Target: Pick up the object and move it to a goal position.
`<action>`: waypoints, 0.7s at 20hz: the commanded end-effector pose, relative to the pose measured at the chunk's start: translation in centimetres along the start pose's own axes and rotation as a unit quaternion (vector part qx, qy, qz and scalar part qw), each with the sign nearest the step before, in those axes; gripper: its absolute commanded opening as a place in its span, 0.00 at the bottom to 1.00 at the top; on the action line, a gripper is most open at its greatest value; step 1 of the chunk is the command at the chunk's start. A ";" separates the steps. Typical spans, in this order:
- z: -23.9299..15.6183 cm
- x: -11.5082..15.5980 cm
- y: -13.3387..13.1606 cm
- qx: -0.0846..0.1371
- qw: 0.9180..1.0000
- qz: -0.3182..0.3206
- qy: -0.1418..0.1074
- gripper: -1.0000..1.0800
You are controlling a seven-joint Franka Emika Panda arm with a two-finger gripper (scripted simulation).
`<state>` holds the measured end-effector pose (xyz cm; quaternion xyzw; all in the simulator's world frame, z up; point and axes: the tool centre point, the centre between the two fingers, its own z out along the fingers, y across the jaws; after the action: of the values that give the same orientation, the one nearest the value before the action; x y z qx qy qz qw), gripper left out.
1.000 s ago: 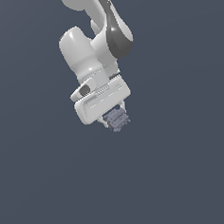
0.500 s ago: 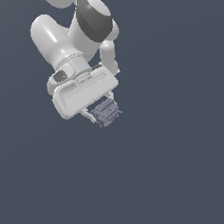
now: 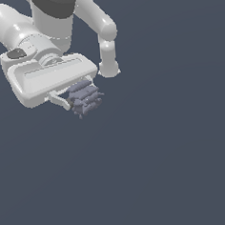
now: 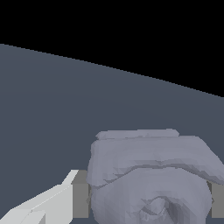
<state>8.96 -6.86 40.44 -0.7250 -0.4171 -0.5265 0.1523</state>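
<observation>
The object [image 3: 84,99] is a small lumpy grey-purple blob with a knobbly surface. It hangs in mid-air in the upper left of the exterior view, held between the fingers of my white gripper [image 3: 82,98], which is shut on it. The white gripper body sits just above and to the exterior view's left of it. In the wrist view the object [image 4: 151,179] fills the lower right, pressed against a grey pad on one white finger [image 4: 52,203]; the other finger barely shows at the picture's edge.
The white arm [image 3: 55,23] reaches in from the top left of the exterior view. Beneath everything is a plain dark grey-blue floor [image 3: 162,168]. In the wrist view the floor [image 4: 65,109] ends against black.
The arm has swung toward the exterior view's left and upward, carrying the object with it. The gripper stays shut on the object throughout.
</observation>
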 end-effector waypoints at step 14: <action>-6.9 4.9 5.9 0.027 0.987 -0.071 0.144 0.00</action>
<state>9.55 -12.54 48.36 -0.6145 -0.4523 -0.6180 0.1894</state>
